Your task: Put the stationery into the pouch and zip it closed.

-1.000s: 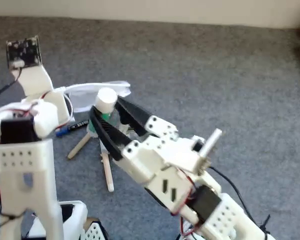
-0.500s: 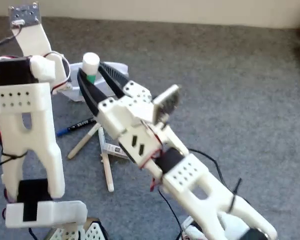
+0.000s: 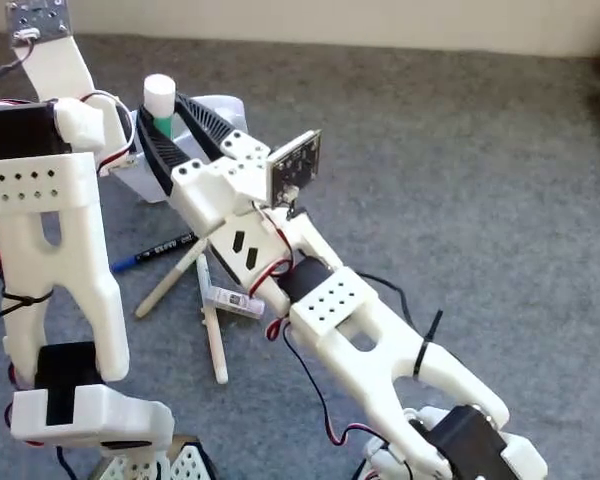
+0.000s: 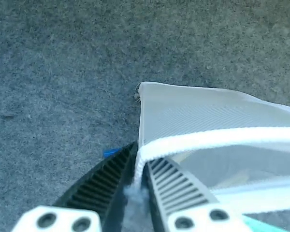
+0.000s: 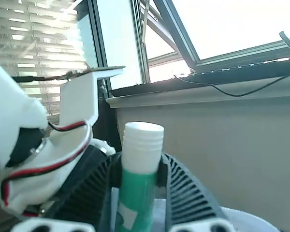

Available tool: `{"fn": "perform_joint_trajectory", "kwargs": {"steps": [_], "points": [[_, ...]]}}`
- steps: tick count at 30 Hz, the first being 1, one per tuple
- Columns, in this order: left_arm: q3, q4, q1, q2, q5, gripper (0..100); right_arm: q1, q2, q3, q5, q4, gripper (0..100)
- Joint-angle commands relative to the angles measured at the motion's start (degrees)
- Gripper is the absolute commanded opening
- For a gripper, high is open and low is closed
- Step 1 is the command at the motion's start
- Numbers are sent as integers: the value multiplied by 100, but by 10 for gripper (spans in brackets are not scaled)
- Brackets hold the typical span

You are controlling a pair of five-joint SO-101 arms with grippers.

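The glue stick (image 3: 159,93) stands upright between the jaws of the right gripper (image 3: 165,125), which press on its green body from both sides, the white cap clear above them. The right wrist view shows the same grip (image 5: 137,186); the stick's lower end is cut off there and hidden by the jaws from above. It hangs over the pouch (image 3: 216,108), at the far left of the carpet (image 3: 480,180). The left gripper (image 4: 137,157) has its jaws pressed together on the pouch's white rim at one corner (image 4: 208,111), the mouth gaping beside it. From above, both arms cover most of the pouch, and whether the stick touches it cannot be told. Nearer, on the carpet, lie a pen (image 3: 156,250), two pale sticks (image 3: 213,340) and a small white item (image 3: 230,298), too small to identify.
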Motion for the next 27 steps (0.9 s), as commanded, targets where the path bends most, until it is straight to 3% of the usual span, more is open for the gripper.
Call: {"fn": "perform_joint_trajectory", "kwargs": {"steps": [1,7,13,27], "points": [[-119,35,101,66,70,6,48,-84,-549,79,-110,5],[4,35,92,48,53,6,48,145,-576,132,-101,5],[31,35,92,66,53,6,40,488,-602,949,-136,5],[31,26,-57,66,44,6,198,1473,-1200,967,-119,5]]}}
